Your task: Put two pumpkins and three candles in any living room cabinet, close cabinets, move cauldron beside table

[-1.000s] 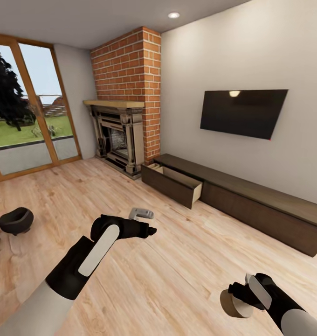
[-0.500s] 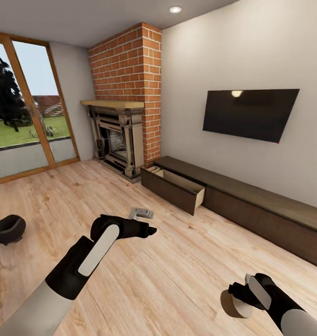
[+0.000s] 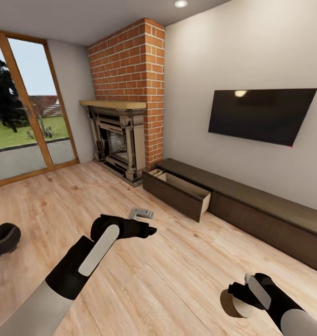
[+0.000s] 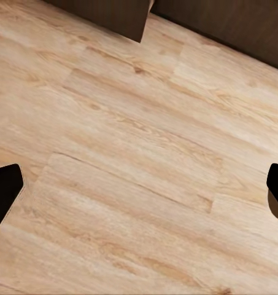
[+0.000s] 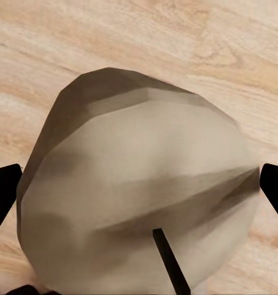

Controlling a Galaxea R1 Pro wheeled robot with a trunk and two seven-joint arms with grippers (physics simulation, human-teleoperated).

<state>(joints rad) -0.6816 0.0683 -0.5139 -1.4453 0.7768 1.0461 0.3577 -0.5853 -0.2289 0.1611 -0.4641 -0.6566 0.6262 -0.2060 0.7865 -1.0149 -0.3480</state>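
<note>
Clearly the job is only partway through, judging from how things lie. The right tool (image 3: 234,298) is gripping a candle (image 3: 232,304), a stubby beige cylinder; in the right wrist view the candle (image 5: 139,196) is sitting between the two dark fingertips (image 5: 3,190) with its wick showing. The left tool (image 3: 147,222) is hanging over bare floor with its jaws spread and nothing between them.

The cabinet (image 3: 270,219), a long low dark wood unit along the white wall, is standing with one drawer (image 3: 179,193) pulled out near the fireplace end, its pale inside showing; what is lying in it cannot be made out. So this candle is not yet put away, and that drawer is not yet closed. The cauldron (image 3: 2,238), a squat black pot, is sitting on the floor at the robot's left, well apart from the cabinet, and is probably not yet placed.

Underfoot, the light plank floor (image 3: 177,270) is looking flat and bare around both arms. Beyond it, a red brick chimney (image 3: 130,65) is rising over an ornate fireplace (image 3: 116,140), a black TV (image 3: 261,114) is hanging on the wall, and glass doors (image 3: 23,107) are letting in a view of grass.
</note>
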